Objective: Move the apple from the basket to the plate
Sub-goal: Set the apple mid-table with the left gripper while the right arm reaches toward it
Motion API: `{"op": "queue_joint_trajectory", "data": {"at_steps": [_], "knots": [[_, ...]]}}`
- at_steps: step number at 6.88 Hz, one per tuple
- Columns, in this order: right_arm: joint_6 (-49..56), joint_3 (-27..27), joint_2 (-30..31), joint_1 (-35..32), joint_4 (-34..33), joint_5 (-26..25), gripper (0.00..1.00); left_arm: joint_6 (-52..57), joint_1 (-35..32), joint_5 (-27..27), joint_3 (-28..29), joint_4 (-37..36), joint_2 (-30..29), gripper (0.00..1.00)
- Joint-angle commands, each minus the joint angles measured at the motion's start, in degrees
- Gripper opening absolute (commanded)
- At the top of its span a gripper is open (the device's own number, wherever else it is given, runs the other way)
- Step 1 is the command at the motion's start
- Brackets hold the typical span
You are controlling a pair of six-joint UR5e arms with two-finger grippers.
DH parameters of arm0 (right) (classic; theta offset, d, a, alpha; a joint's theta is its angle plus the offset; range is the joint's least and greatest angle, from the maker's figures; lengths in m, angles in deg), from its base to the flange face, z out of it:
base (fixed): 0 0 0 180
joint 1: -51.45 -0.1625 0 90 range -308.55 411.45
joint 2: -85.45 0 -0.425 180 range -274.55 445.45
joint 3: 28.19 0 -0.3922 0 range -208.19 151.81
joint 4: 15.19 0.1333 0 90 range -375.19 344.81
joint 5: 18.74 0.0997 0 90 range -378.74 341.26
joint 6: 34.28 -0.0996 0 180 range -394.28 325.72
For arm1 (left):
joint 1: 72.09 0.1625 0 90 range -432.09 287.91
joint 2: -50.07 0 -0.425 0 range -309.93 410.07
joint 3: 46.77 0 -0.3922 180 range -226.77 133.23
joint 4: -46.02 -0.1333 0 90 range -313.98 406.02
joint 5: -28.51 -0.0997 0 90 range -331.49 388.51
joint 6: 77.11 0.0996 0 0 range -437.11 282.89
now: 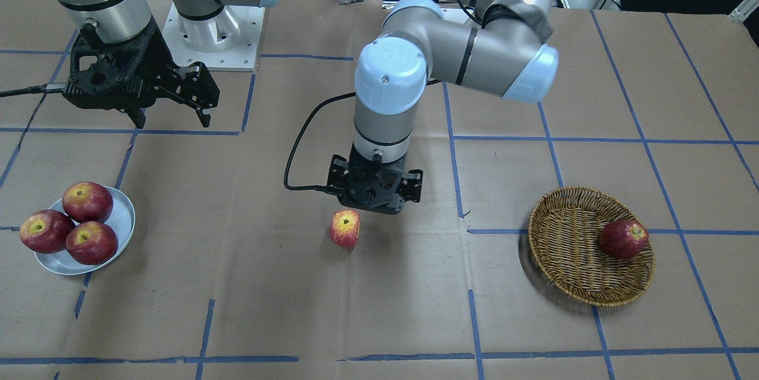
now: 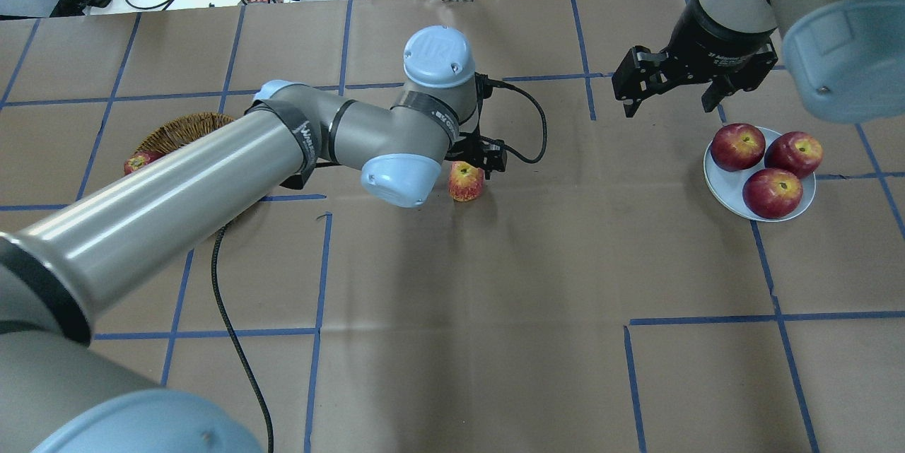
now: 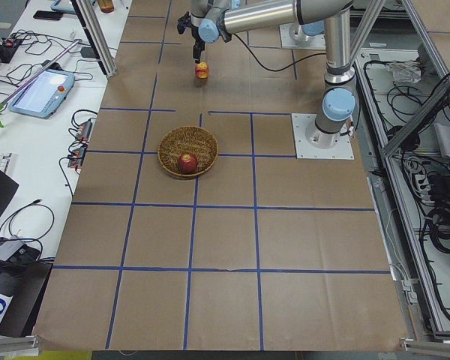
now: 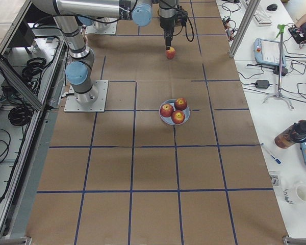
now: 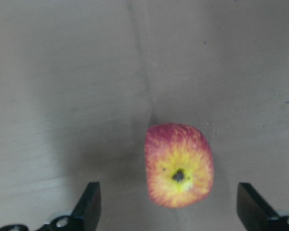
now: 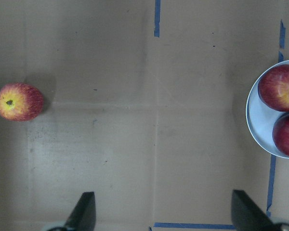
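Observation:
The apple (image 1: 345, 229), red with a yellow-orange blush, lies on the brown paper at the table's middle, outside the basket (image 1: 569, 261). It also shows in the overhead view (image 2: 466, 181) and the left wrist view (image 5: 179, 166). My left gripper (image 1: 375, 205) is well above it, open, with its fingers (image 5: 89, 207) wide on either side and not touching it. The pale grey-blue plate (image 1: 123, 214) holds three red apples (image 1: 88, 201). My right gripper (image 1: 172, 120) is open and empty, raised above the table near the plate (image 2: 728, 197).
A darker, deep-red apple (image 1: 622, 239) lies in the wicker basket (image 2: 185, 129). The left arm's black cable (image 1: 296, 149) loops over the table beside the gripper. Blue tape lines grid the brown paper.

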Motion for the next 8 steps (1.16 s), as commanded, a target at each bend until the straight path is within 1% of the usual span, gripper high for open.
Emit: {"op": "queue_joint_trajectory", "data": {"at_steps": [1, 3, 4, 5, 6, 7, 8], "knots": [[0.0, 0.0, 0.0, -0.1, -0.3, -0.2, 1.0, 8.1, 7.7, 0.1, 4.9, 18.2, 11.0, 0.99], [-1.9, -1.2, -0.9, -2.2, -1.2, -0.5, 1.0, 11.1, 15.8, 0.0, 3.5, 26.8, 18.6, 0.99], [-4.3, -2.4, -2.7, -6.0, -2.5, -0.7, 1.0, 11.1, 19.5, -0.1, 3.5, 26.9, 19.3, 0.99], [-9.8, -3.0, -6.0, -10.2, -4.0, -1.4, 1.0, 11.1, 19.7, -0.1, 3.4, 27.4, 20.0, 0.99], [-14.0, -3.0, -9.4, -13.5, -9.5, -1.7, 1.0, 11.2, 19.5, 0.4, 4.0, 26.7, 19.2, 0.99], [-17.4, -3.0, -12.2, -16.7, -11.1, -2.3, 1.0, 12.5, 19.0, 0.2, 3.8, 26.7, 18.6, 0.99], [-21.0, -2.9, -14.8, -19.1, -14.6, -2.4, 1.0, 16.1, 17.7, 0.1, 3.0, 26.5, 17.7, 0.99]]}}
